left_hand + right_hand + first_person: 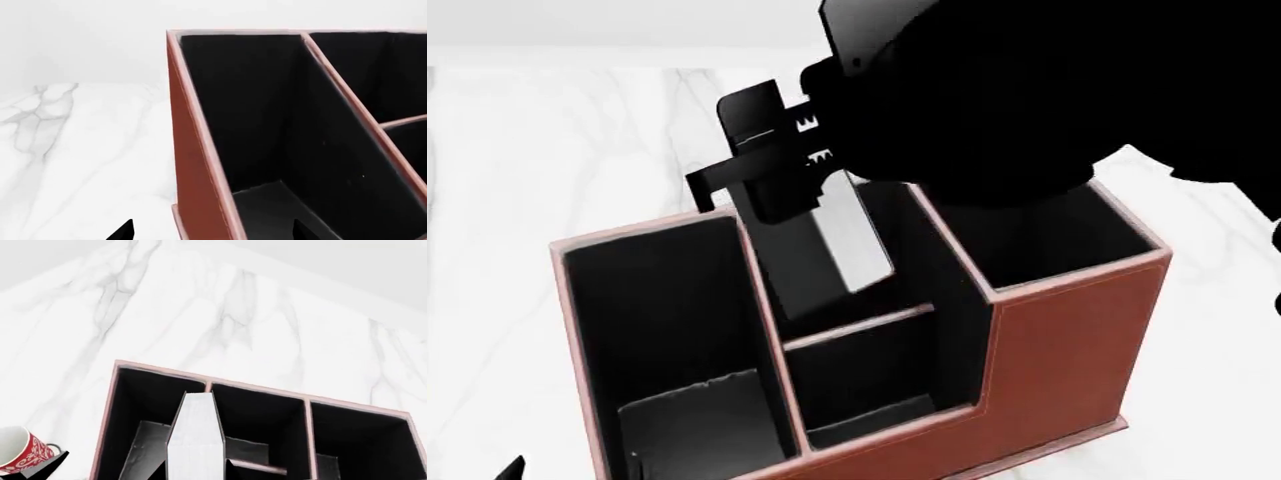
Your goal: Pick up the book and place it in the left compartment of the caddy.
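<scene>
Black book (827,255) with white page edges, tilted above reddish-brown caddy (1054,350), over divider beside left compartment (667,330)

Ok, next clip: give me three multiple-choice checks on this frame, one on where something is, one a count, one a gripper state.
1. Where is the book?
A. inside the left compartment
B. flat on the table
C. held above the caddy

2. How many compartments does the caddy have?
A. two
B. four
C. six

3. The left gripper is:
A. open
B. shut on the book
C. shut on the mug

Answers:
1 C, the right gripper holds it over the caddy in the head view.
2 B, there is one long slot, two small cells and one tall cell.
3 A, its fingertips stand wide apart, gripping nothing.
</scene>
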Tool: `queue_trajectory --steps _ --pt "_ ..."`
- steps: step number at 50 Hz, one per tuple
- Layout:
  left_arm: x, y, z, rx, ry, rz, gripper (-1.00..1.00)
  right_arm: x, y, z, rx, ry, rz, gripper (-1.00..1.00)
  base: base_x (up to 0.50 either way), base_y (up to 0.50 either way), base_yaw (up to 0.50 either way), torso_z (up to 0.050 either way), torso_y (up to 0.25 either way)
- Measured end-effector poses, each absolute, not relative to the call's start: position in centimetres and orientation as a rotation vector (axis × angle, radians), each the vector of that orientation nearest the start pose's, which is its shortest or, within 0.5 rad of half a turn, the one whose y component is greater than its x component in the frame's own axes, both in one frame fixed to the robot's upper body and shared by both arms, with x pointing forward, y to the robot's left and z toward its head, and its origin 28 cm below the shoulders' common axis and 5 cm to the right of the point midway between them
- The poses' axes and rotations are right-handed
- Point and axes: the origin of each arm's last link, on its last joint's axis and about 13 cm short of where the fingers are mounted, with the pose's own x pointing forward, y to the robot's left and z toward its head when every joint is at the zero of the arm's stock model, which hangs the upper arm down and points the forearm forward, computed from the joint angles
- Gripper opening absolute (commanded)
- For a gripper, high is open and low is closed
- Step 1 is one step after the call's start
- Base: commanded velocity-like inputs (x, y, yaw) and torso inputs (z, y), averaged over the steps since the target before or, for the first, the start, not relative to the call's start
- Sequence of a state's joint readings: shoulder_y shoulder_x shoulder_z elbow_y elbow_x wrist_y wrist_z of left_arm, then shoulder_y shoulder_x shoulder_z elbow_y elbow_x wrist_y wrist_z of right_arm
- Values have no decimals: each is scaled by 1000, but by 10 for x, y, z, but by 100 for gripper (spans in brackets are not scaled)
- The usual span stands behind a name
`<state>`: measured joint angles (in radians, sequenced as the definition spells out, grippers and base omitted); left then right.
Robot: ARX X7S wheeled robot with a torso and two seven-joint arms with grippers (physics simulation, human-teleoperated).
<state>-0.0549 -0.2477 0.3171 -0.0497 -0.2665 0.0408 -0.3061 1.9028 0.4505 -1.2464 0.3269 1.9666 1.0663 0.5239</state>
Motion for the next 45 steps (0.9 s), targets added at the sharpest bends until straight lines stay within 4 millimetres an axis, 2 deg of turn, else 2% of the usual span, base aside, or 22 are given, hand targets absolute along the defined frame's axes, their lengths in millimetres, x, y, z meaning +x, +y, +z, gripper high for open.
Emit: queue_trajectory --steps 16,45 --pt "213 205 9 -5 32 14 100 307 -38 356 -201 545 551 -100 0 0 0 0 1" --pt "214 206 10 -8 29 18 100 324 -11 324 -199 620 600 -100 0 0 0 0 1"
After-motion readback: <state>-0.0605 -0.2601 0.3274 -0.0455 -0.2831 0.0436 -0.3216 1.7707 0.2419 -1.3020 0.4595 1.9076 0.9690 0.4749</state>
